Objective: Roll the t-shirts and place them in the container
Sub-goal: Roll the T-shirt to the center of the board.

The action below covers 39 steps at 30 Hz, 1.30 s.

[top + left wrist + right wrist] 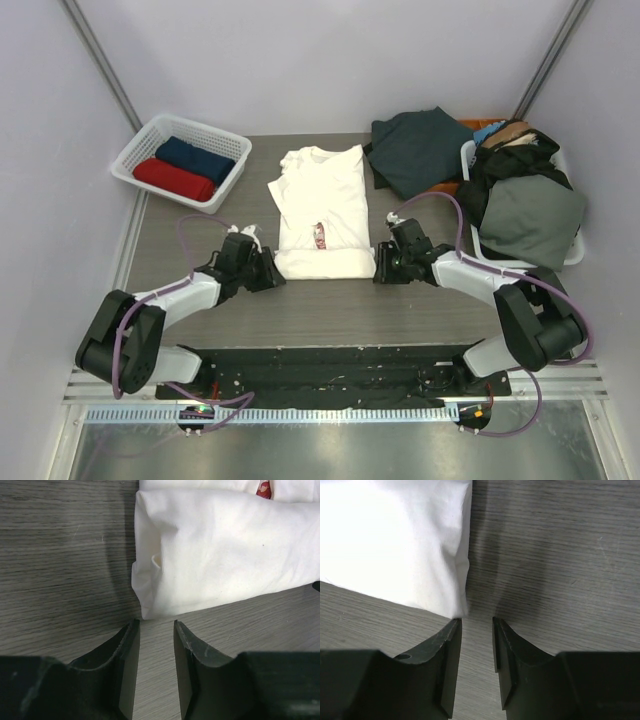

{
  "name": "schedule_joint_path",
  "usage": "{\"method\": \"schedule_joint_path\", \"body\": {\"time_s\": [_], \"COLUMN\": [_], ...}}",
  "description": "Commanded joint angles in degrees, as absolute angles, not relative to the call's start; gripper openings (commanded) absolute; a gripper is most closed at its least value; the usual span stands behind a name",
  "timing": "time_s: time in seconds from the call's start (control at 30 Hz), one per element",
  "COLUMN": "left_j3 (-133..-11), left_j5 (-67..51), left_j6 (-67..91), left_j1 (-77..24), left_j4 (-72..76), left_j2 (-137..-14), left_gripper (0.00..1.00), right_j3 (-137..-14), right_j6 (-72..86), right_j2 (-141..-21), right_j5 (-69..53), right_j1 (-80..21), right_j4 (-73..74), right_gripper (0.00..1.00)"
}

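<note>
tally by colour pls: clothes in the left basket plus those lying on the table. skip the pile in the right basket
red shirt, rolled, in the white basket: 1
navy shirt, rolled, same basket: 1
cream-white shirt, on the table, near end rolled: 1
Total: 3

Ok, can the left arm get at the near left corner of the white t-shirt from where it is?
Probably yes. The left end effector sits just short of that corner of the white t-shirt, its jaws apart and holding nothing, and only bare table lies between them.
</note>
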<state>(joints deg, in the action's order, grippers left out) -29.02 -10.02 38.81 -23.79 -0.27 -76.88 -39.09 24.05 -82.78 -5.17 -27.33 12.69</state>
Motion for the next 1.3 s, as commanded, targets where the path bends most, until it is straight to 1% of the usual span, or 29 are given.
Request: {"method": "schedule_joint_path", "body": {"time_s": [0.0,0.2,0.3,0.5,0.6,0.67,0.7,0.77,0.8,0.83,0.87,0.9,0.93,1.27], "left_j3": [-30.8,-31.1,-31.7,-33.0,-33.2,-33.4,-33.7,-34.1,-34.4,-34.6,-34.7,-34.7,-34.6,-30.8], "left_j5": [-9.1,-9.5,-8.9,-7.5,-6.9,-6.8,-6.7,-7.2,-7.5,-7.7,-8.1,-8.2,-8.3,-11.9], "left_j6": [36.9,36.6,36.3,35.5,35.2,35.1,35.2,34.7,34.6,34.4,34.3,34.3,34.1,36.6], "left_j1": [-24.0,-24.0,-24.0,-24.1,-24.0,-24.0,-24.0,-24.0,-24.0,-24.0,-24.0,-24.0,-24.0,-24.1], "left_j4": [0.4,0.3,0.1,0.2,0.2,0.2,0.2,0.3,0.3,0.4,0.3,0.4,0.4,0.1], "left_j2": [-77.8,-78.1,-79.2,-81.2,-81.3,-81.5,-81.9,-82.4,-83.1,-83.2,-83.4,-83.5,-83.2,-78.6], "left_gripper": [0.38,0.35,0.34,0.36,0.36,0.35,0.33,0.28,0.22,0.17,0.12,0.03,0.0,0.0], "right_j3": [-41.0,-40.1,-41.2,-43.2,-43.6,-43.9,-43.9,-44.1,-44.2,-44.2,-44.4,-44.4,-44.4,-40.0], "right_j6": [22.9,22.2,21.7,21.5,21.4,21.4,21.4,21.4,21.4,21.4,21.4,21.4,21.5,23.3], "right_j2": [-82.5,-80.1,-81.5,-84.7,-85.3,-85.5,-85.6,-86.0,-86.1,-86.2,-86.3,-86.3,-86.2,-80.3], "right_j5": [-6.2,-6.4,-6.4,-7.7,-8.2,-8.3,-8.3,-8.8,-9.0,-9.2,-9.3,-9.6,-9.6,-11.7], "right_j1": [-27.8,-27.8,-27.9,-27.9,-27.9,-27.9,-27.8,-27.9,-27.9,-27.9,-27.9,-27.9,-27.9,-27.9], "right_j4": [11.2,11.5,11.4,10.4,9.9,9.9,9.9,9.7,9.7,9.7,9.8,9.9,10.0,11.1], "right_gripper": [0.39,0.44,0.45,0.38,0.38,0.35,0.34,0.27,0.24,0.16,0.12,0.08,0.01,0.01]}}
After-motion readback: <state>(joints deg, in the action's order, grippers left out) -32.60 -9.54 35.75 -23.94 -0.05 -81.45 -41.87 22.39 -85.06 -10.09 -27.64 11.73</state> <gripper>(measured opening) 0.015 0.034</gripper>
